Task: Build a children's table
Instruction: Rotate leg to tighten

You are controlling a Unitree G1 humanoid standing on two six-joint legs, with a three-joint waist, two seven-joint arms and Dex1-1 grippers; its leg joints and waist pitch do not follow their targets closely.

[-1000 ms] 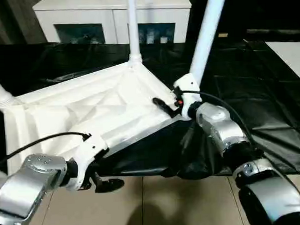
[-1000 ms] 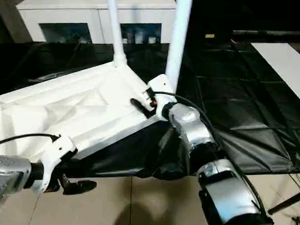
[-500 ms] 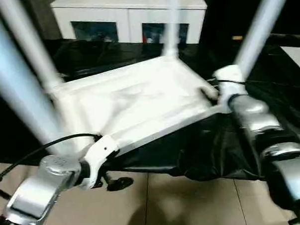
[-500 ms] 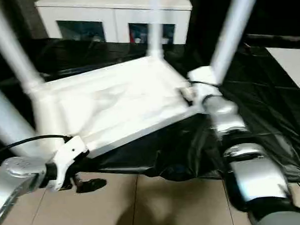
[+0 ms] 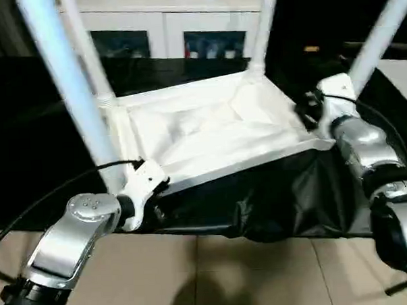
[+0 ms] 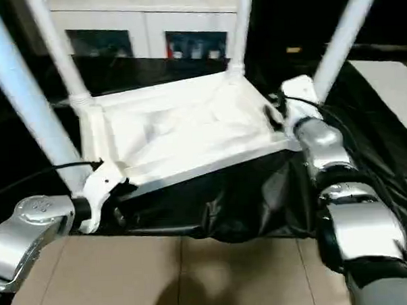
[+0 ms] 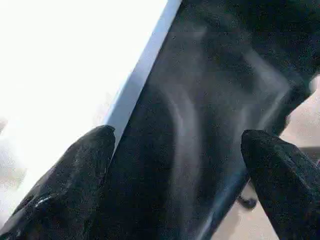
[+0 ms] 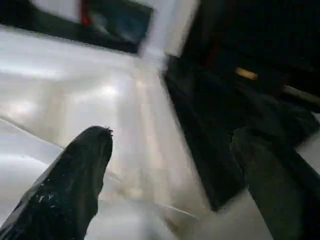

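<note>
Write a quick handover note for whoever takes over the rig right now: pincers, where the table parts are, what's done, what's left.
Left pincer: open, at the near edge of the table top, by its near-left corner; holding nothing.
Right pincer: open, at the top's near-right corner, beside the near-right leg.
Table top lies underside up on the black work table.
Done: four legs stand up from the corners: near-left leg, far-left leg, far-right leg, near-right leg.
Left: check that each leg is seated, then turn the table onto its legs.
</note>
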